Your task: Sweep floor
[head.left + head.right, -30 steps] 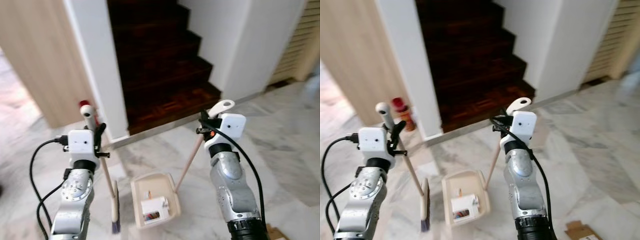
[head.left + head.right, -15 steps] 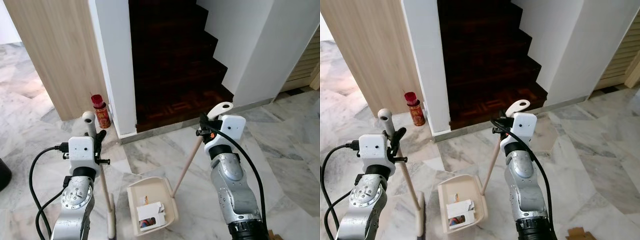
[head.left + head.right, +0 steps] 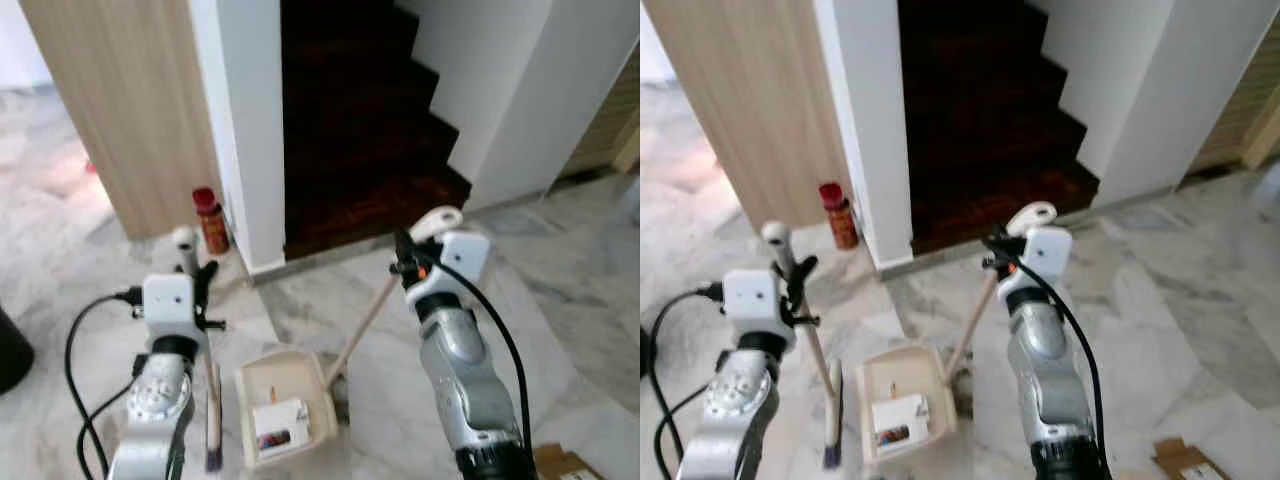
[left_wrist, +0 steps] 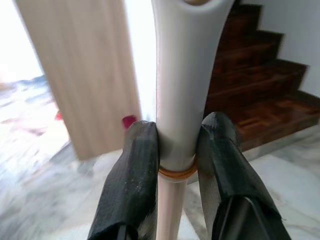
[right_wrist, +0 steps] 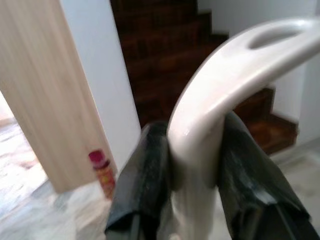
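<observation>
Dustpan (image 3: 283, 405) on the marble floor (image 3: 590, 310) between the two arms, paper scraps (image 3: 279, 423) inside it. Broom (image 3: 211, 400) just left of the dustpan, its handle clamped in the left gripper (image 4: 176, 150). Dustpan handle (image 3: 372, 312) slants up rightward to the right gripper (image 5: 192, 150), which grips its top. Staircase (image 3: 370, 130) ahead; a bottle (image 3: 209, 220) stands left of it, against the wall's foot (image 3: 250, 150). Cardboard (image 3: 566, 462) lies far right, beside the right arm.
</observation>
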Motion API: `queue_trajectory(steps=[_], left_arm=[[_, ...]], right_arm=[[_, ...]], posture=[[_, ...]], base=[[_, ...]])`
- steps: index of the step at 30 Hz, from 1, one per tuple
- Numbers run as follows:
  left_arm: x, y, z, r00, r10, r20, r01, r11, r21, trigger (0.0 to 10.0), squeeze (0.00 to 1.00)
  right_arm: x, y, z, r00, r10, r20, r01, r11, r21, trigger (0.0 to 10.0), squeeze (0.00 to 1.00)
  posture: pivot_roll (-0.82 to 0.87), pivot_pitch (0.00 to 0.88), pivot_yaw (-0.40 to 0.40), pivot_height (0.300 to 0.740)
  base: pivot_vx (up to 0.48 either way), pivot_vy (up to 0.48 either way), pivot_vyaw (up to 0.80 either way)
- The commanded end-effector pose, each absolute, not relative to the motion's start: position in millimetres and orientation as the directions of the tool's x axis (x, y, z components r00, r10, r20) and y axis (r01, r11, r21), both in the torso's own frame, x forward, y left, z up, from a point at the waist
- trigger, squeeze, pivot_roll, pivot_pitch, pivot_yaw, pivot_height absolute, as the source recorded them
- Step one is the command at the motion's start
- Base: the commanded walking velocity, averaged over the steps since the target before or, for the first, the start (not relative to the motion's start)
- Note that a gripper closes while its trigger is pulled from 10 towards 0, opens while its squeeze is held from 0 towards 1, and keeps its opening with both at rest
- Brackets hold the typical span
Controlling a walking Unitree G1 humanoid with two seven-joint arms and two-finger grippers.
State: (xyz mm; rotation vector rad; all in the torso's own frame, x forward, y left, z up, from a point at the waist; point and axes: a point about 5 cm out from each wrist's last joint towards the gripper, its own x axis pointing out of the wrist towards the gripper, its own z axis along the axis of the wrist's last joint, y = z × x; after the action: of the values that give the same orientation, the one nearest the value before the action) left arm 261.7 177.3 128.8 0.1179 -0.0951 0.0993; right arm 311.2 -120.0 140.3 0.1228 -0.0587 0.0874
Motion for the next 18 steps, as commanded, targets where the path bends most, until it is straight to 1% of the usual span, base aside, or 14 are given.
queue_trajectory(steps=[1,7,9,18], left_arm=[[263.4,175.5,143.0,0.984,0.078,0.159,-0.097,0.988,0.119,10.0,0.00],[263.0,174.9,143.1,0.985,0.069,0.159,-0.090,0.988,0.127,10.0,0.00],[262.8,174.4,143.4,0.985,0.068,0.160,-0.089,0.988,0.128,10.0,0.00],[263.7,173.2,145.3,0.985,0.059,0.161,-0.081,0.988,0.135,10.0,0.00]], right_arm=[[313.3,-117.5,158.7,0.985,0.091,0.144,-0.107,0.989,0.105,10.0,0.00],[313.1,-112.8,159.1,0.983,0.108,0.147,-0.125,0.986,0.112,10.0,0.00],[312.8,-112.1,159.4,0.983,0.111,0.149,-0.130,0.984,0.120,10.0,0.00],[313.1,-111.2,159.5,0.984,0.106,0.145,-0.126,0.983,0.135,10.0,0.00]], posture=[[-0.03,0.000,-0.039,0.740],[-0.02,0.000,-0.035,0.740],[-0.02,0.000,-0.034,0.740],[-0.02,0.000,-0.031,0.740]], base=[[0.000,0.480,0.48],[0.000,0.480,0.75],[0.000,0.480,0.47],[0.000,0.480,0.00]])
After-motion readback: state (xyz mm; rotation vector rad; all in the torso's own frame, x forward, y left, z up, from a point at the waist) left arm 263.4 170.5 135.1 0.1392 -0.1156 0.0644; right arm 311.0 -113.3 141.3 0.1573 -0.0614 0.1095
